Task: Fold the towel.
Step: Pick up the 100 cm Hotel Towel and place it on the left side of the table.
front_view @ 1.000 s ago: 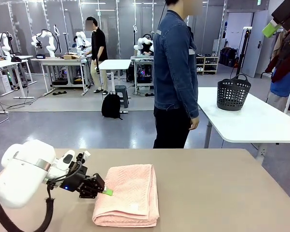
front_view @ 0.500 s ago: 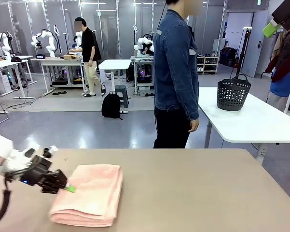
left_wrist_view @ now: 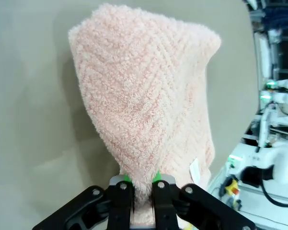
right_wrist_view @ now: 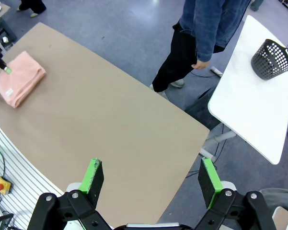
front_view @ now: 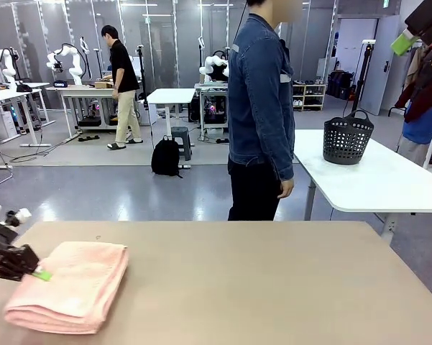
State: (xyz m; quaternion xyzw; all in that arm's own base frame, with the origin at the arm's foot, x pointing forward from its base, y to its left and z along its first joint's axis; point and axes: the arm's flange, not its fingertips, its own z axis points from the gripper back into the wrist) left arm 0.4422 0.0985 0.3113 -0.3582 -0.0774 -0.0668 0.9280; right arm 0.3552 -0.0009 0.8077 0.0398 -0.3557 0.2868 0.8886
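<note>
One folded towel (front_view: 68, 286), left gripper (front_view: 37, 272) pinching edge; right gripper (right_wrist_view: 151, 179) wide, empty.

One towel (front_view: 68, 286), folded, near left on one tan table (front_view: 273, 280). Two grippers: left gripper (front_view: 40, 273), right gripper (right_wrist_view: 151, 179). One basket (front_view: 347, 138) on one white table (front_view: 388, 183), far right. One person (front_view: 262, 108) opposite.

1. My front camera sits low at my side of the table (front_view: 273, 273), facing across it to the person (front_view: 262, 108).
2. My left wrist camera looks close along my fingers (left_wrist_view: 120, 199) at the towel (left_wrist_view: 144, 105).
3. My right wrist camera hangs high, looking down on that same table, towel and person.
</note>
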